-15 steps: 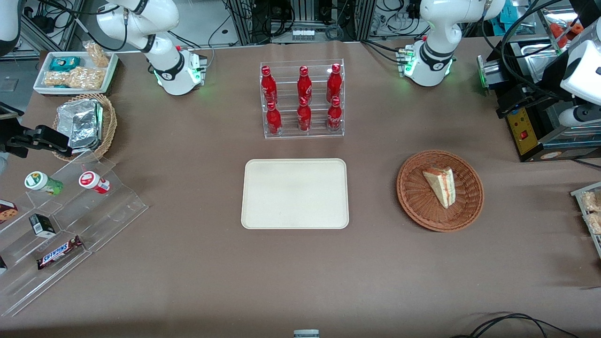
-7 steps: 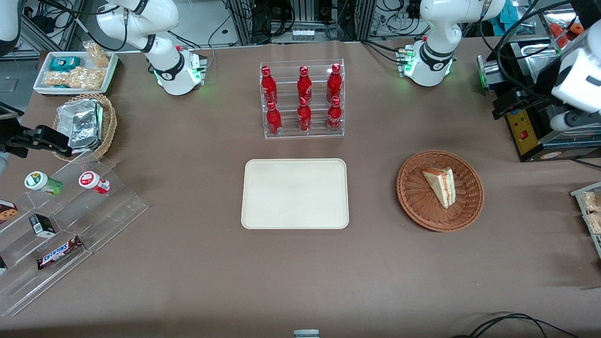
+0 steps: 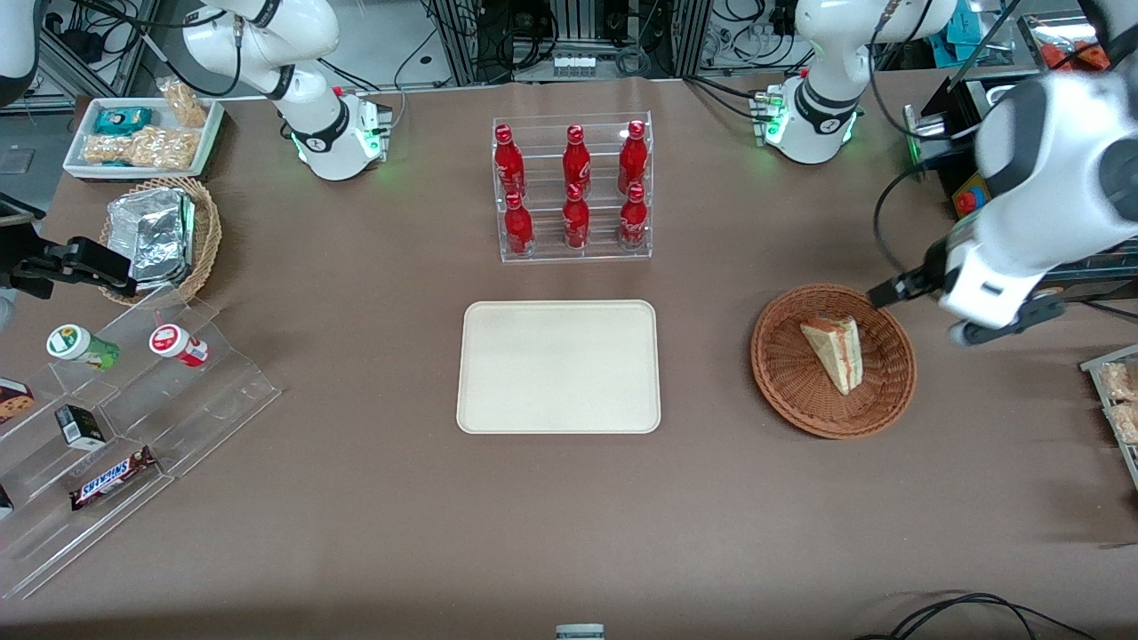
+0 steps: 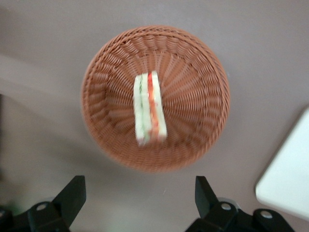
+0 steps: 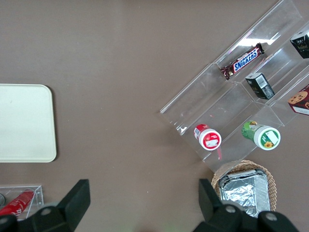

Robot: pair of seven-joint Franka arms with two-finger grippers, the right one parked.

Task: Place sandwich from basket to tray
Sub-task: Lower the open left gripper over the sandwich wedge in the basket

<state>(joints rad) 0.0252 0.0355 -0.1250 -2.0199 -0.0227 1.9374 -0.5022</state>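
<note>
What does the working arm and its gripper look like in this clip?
The left arm is glossy white with dark grey joint bands, rounded segments, and a black cable looping off it. Its base glows green. The gripper, hovering above the basket and sandwich, has two black, wedge-shaped fingers, spread open.

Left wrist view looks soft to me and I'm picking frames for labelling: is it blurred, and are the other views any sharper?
Left wrist view: blurred, the sandwich and basket weave smeared, the open hand above them. Front view: table items crisp, but the working arm beside the basket is motion-blurred. Right wrist view: sharp, with glare on the acrylic rack.
</note>
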